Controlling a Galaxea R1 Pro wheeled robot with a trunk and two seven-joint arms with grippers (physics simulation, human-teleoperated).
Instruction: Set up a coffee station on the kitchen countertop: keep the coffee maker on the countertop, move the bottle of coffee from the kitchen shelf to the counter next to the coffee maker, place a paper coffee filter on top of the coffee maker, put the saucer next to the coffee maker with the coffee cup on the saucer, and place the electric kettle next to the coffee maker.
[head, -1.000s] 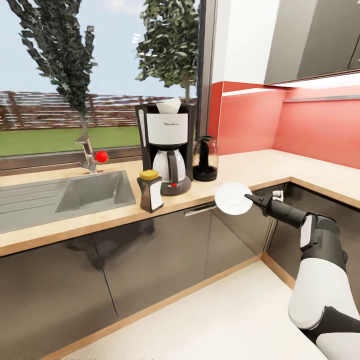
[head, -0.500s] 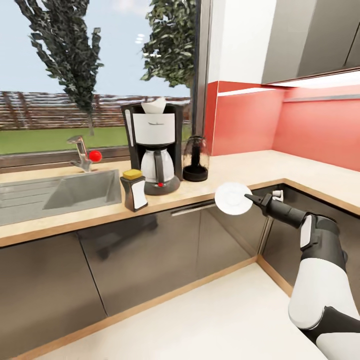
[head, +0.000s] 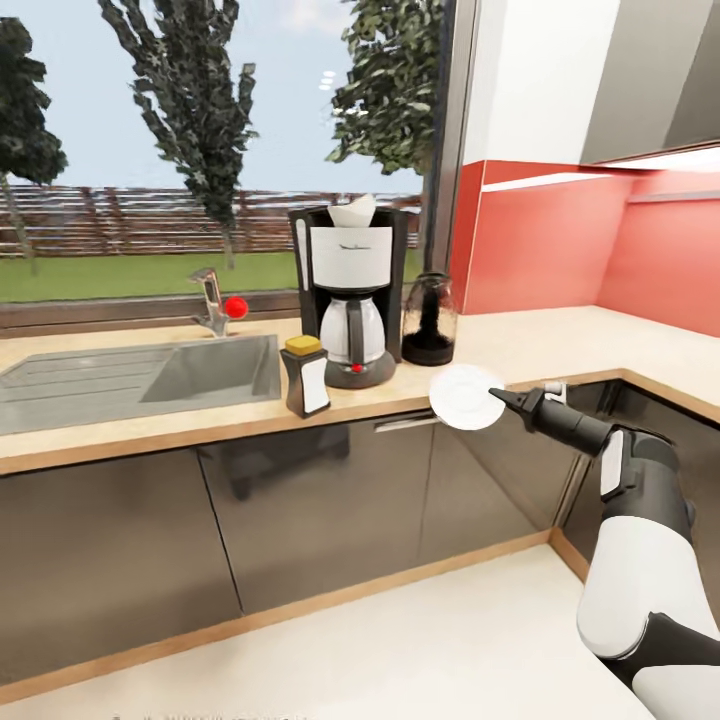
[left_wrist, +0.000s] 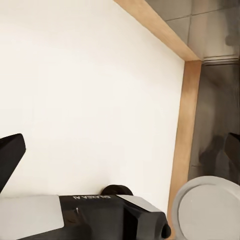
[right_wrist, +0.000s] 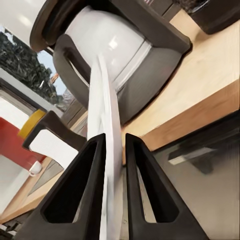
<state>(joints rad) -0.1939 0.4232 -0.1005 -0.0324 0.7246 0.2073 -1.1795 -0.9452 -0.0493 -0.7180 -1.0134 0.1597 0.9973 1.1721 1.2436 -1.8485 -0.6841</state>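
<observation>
The black-and-white coffee maker (head: 352, 290) stands on the kitchen countertop (head: 560, 345) with the paper coffee filter (head: 353, 211) on its top. The bottle of coffee (head: 306, 375) stands just left of its base, and the electric kettle (head: 430, 320) just right. My right gripper (head: 503, 398) is shut on the rim of the white saucer (head: 464, 397), held upright in front of the counter edge. In the right wrist view both fingers (right_wrist: 95, 192) clamp the saucer (right_wrist: 106, 130) edge-on before the coffee maker's carafe (right_wrist: 112, 42). My left gripper (left_wrist: 120, 155) hangs open above the floor.
A grey inset sink (head: 130, 375) with a tap (head: 212, 300) lies left of the coffee maker. Glossy dark cabinet fronts (head: 320, 500) run below the worktop, which turns a corner at the right under a red wall (head: 560, 240). Pale floor (head: 400, 640) lies in front.
The whole head view has swung, so the counter things sit further right in the picture than half a second ago. My right gripper keeps the saucer in the same pose.
</observation>
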